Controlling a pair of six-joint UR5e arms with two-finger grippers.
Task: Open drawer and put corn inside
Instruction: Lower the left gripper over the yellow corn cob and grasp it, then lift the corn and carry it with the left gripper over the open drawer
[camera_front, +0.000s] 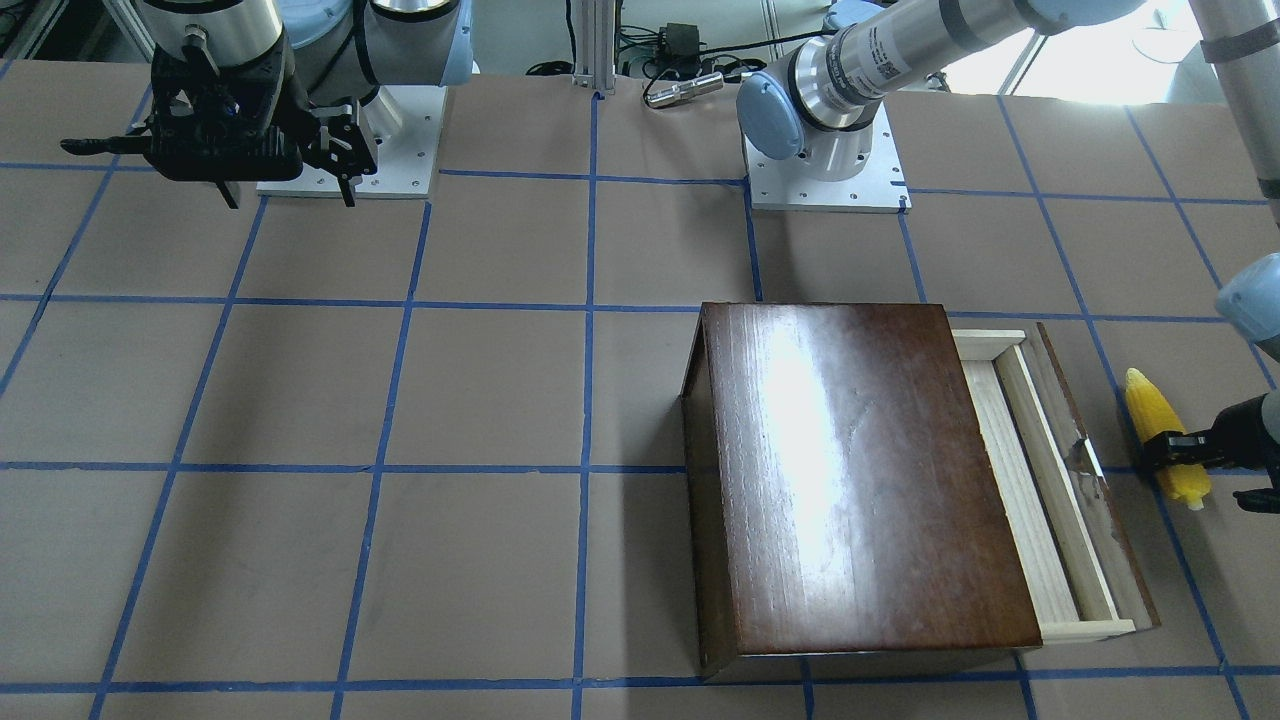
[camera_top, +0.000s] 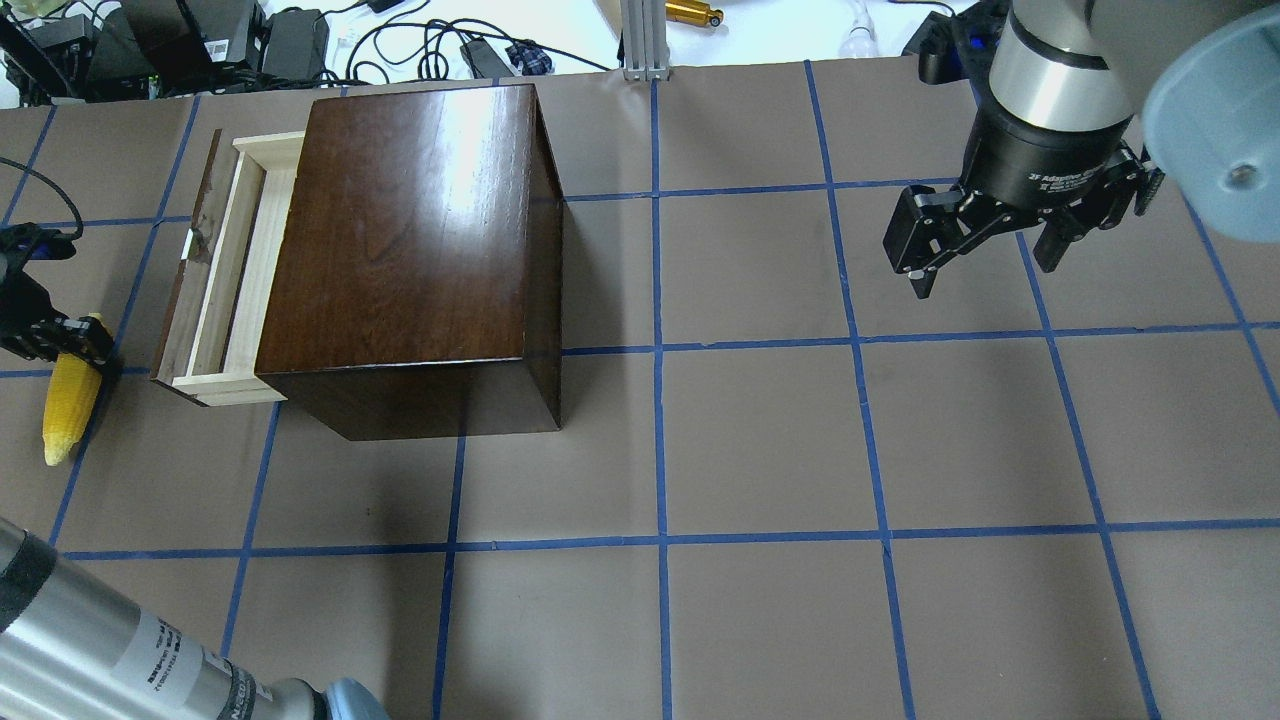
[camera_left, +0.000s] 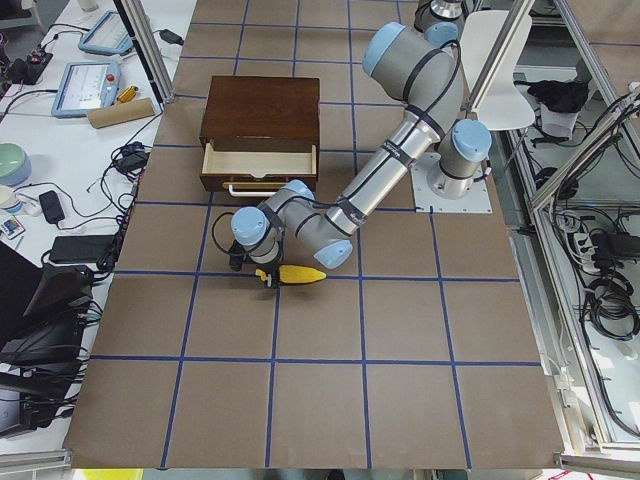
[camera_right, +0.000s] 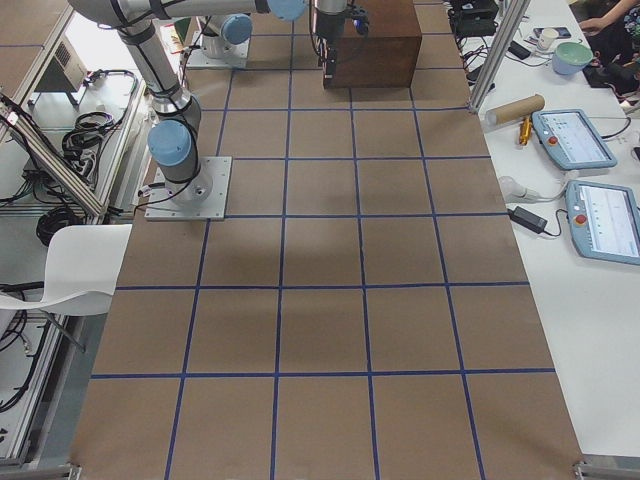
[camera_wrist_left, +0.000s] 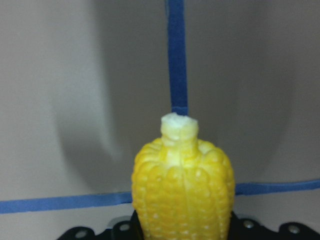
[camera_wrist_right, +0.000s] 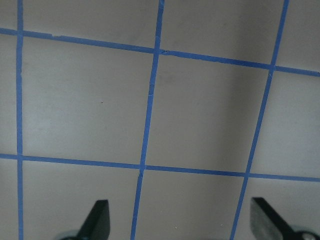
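Note:
The yellow corn (camera_front: 1163, 432) is at the table's left end, beside the open drawer (camera_front: 1050, 490). The pale tray is pulled partway out of the dark-brown box (camera_front: 860, 480). My left gripper (camera_front: 1190, 455) is shut on the corn near its stub end, low over the table. The corn (camera_wrist_left: 182, 190) fills the bottom of the left wrist view and hides the fingers. In the overhead view the corn (camera_top: 68, 395) lies left of the drawer (camera_top: 225, 270), with the left gripper (camera_top: 55, 335) at its far end. My right gripper (camera_top: 983, 275) hangs open and empty, high and far right.
The box (camera_top: 410, 230) stands tall at the back left of the table. The arms' base plates (camera_front: 825, 175) sit on the robot's side. Cables and a metal cylinder (camera_front: 685, 90) lie past the table's edge. Blue tape (camera_wrist_right: 150, 100) grids the brown table.

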